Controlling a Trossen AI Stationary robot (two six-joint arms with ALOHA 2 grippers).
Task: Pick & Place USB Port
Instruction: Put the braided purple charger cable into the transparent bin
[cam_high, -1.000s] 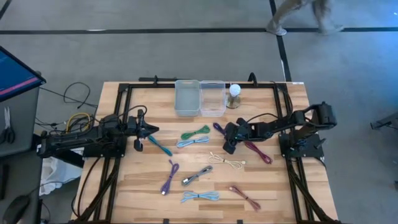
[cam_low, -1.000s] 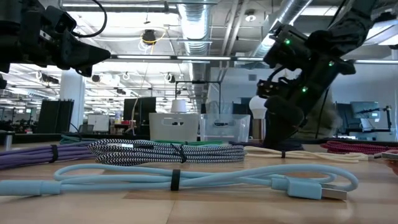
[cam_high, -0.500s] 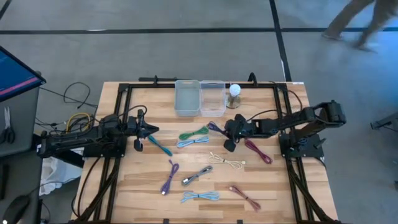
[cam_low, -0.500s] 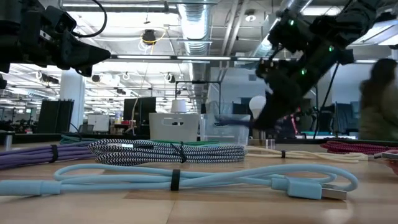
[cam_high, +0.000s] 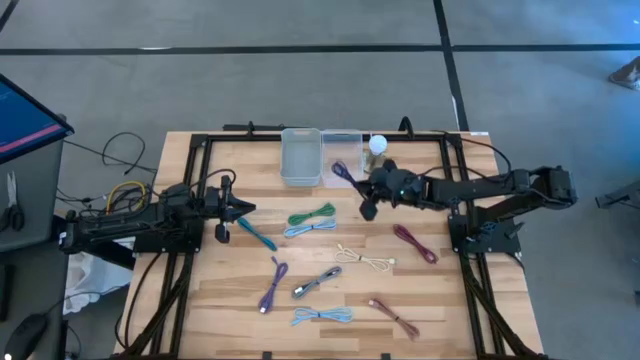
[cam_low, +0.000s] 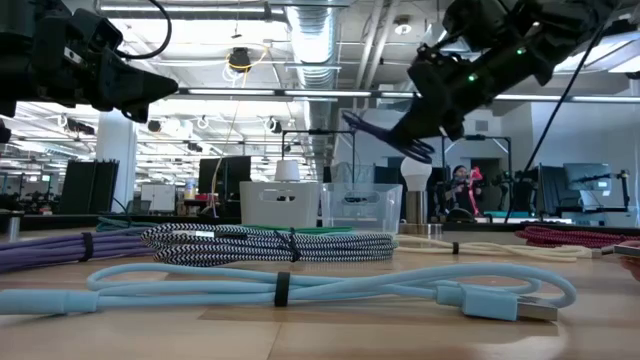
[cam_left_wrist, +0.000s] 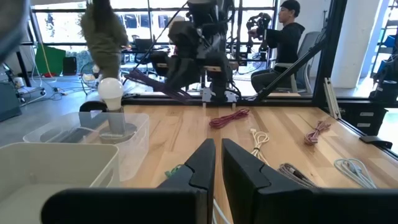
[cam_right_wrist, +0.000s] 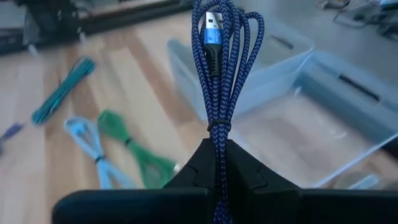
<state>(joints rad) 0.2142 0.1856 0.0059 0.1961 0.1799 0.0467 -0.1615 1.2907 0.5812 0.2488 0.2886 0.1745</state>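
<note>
Counter (cam_high: 430, 290) planks fill the middle of the overhead frame, with bundled cables scattered across them. Two clear bins (cam_high: 320, 155) sit side by side at its upper middle edge. Right of those, the right hand (cam_high: 366, 192) hangs above the wood, pinched shut on a coiled blue braided USB cable (cam_right_wrist: 221, 68) that rises just beside the right-hand bin. At centre left, the left hand (cam_high: 238, 209) waits with its fingers nearly together, seemingly holding nothing, a teal cable (cam_high: 256, 234) just below it.
</note>
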